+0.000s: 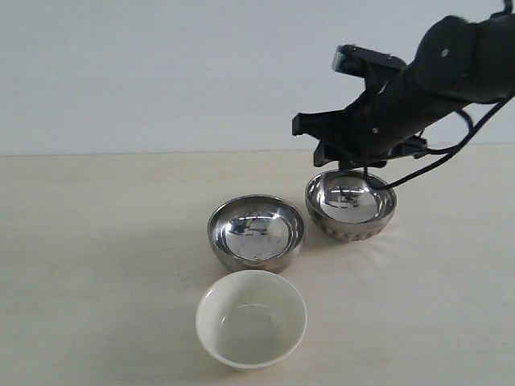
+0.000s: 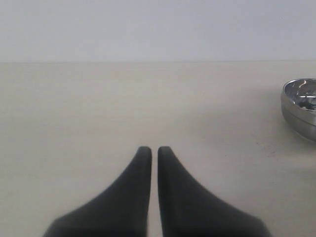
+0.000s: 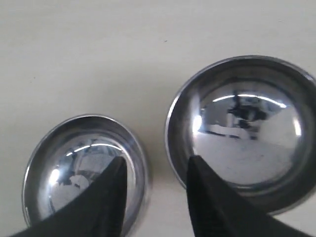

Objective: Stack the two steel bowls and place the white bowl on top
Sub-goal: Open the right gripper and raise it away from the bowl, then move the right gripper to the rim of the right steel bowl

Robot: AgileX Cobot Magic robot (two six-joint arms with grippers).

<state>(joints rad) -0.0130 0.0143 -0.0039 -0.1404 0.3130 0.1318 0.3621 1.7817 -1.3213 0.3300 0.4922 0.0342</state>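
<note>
I hover my right pincer point(image 3: 155, 165), parted and empty, over the ribbed steel bowl point(image 1: 350, 205) toward the surface's point(image 1: 96, 241) far edge so I can lift it into the smooth steel bowl point(image 1: 256, 232), with the white bowl point(image 1: 251, 318) nearest the front edge, while my left pincer point(image 2: 154, 150) idles nearly closed, holding nothing.

No text, label, brand, number or sign can be read on the steel bowls point(image 1: 256, 232), the white bowl point(image 1: 251, 318) or the table point(image 1: 96, 241).
</note>
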